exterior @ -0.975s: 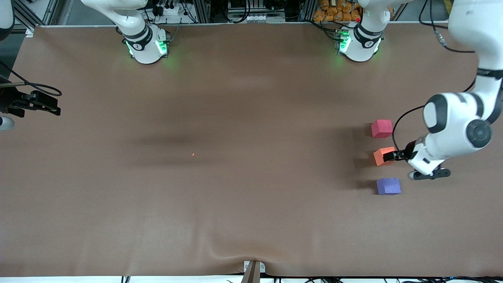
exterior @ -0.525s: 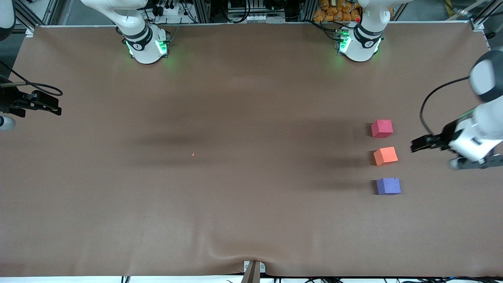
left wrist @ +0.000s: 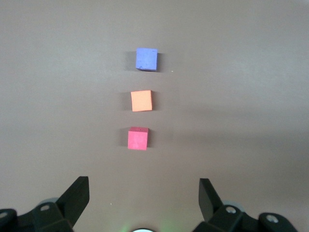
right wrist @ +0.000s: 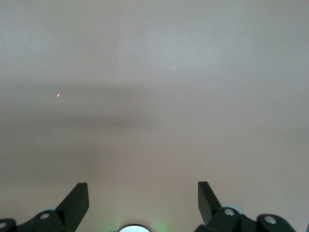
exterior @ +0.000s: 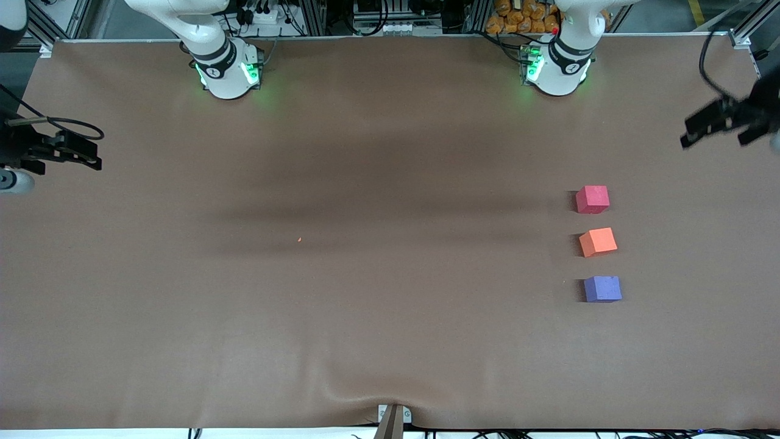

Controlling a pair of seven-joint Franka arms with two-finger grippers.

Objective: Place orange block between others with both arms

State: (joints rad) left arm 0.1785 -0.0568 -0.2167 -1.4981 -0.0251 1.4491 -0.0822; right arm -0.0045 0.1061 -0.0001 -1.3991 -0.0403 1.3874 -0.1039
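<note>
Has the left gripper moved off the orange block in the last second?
Yes. The left gripper, open, has pulled away from the orange block, up toward the left arm's end of the table, past the red-pink cube. The block stayed put.

- A wide desk (exterior: 365,183) covered by a plain brown sheet fills nearly the whole front view
- The sheet puckers into a small fold at the desk's edge nearest the front camera, above a grey metal bracket (exterior: 393,417)
- Soft dark shadow bands lie across its middle
- Along the top edge stand aluminium frame rails (exterior: 317,15), black cables (exterior: 372,12) and a pile of orange items (exterior: 521,17)
</note>
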